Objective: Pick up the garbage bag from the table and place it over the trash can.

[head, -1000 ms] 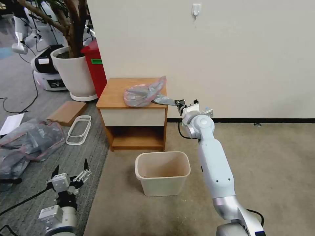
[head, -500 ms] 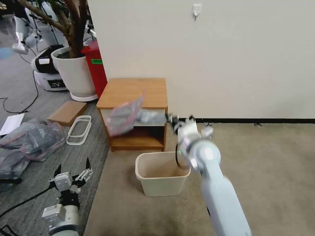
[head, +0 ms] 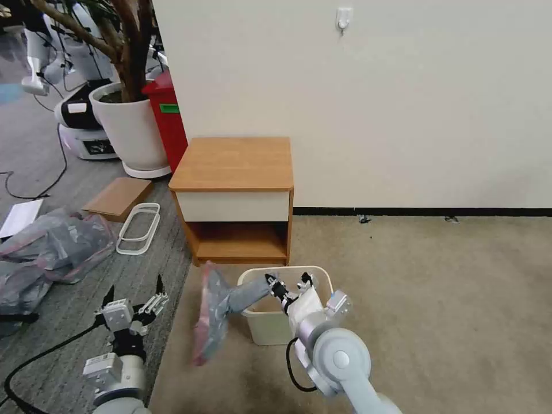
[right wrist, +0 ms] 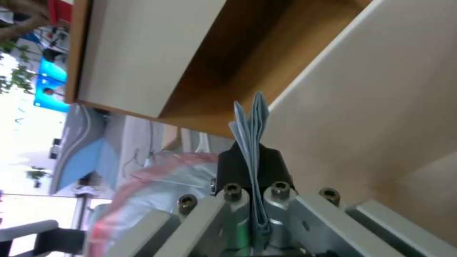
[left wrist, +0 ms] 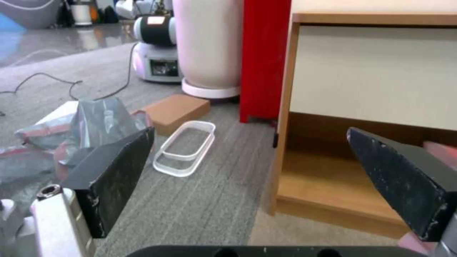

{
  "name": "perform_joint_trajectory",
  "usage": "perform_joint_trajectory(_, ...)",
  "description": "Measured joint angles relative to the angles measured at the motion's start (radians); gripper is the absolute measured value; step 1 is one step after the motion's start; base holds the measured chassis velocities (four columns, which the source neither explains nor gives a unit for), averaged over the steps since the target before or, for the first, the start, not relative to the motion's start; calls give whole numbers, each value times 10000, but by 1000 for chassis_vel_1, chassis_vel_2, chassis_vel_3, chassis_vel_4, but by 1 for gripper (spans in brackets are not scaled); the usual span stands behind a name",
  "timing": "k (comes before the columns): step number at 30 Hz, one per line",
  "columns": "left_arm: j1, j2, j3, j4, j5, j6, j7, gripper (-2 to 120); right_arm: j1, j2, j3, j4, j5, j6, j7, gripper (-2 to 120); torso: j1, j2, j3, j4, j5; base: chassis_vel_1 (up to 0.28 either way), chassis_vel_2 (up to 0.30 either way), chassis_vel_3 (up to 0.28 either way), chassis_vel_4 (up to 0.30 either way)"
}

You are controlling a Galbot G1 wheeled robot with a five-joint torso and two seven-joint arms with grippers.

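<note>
The garbage bag point(head: 214, 313) hung beside the trash can point(head: 270, 328), off the floor, on the bin's left side as the head camera saw it. One gathered end ran nearly level across the bin's near-left corner to the right gripper point(head: 275, 286); from there the rest of the bag drooped, so its long axis ran from the gripper out to the left and then down toward the carpet, with the pinkish-red edge lowest. In the right wrist view the black fingers point(right wrist: 231, 166) were pressed together on a folded pleat of the bag point(right wrist: 252, 142), which stuck out beyond their tips.

The right arm point(head: 336, 362) reached forward low, its wrist over the bin's near rim, the gripper pointing left across the opening.

The table point(head: 236, 167) stood behind the bin against the wall.

The left gripper point(head: 133, 302) hovered low over the grey carpet to the left, well apart from the bag, its fingers point(left wrist: 114, 175) spread wide and aimed forward past the table's left side. Farther left on the floor lay a heap of similar bags point(head: 49, 247) and two white rings point(head: 138, 227).
</note>
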Motion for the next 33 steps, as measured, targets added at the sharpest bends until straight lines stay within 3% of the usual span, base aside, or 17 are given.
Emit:
perform_joint_trajectory(14, -320, 66, 133, 417, -10, -33, 5, 100, 66, -681, -35, -360, -972, 135, -164, 0, 1, 0, 0, -1, 0, 0, 0, 0, 0)
perform_joint_trajectory(19, -394, 64, 185, 498, -10, -34, 9, 100, -61, -931, -140, -617, -2175, 290, -460, 4, 0, 0, 0, -1, 1, 0, 0, 0, 0)
perform_joint_trajectory(22, -415, 83, 189, 523, -10, -34, 11, 100, -110, -1012, -199, -647, -2561, 341, -541, 11, 0, 0, 1, -1, 0, 0, 0, 0, 0)
perform_joint_trajectory(33, -478, 170, 237, 619, -13, -33, 12, 100, -124, -1260, -205, -463, -3110, 366, -538, 54, 0, 0, 1, -1, 1, 0, 0, 0, 0)
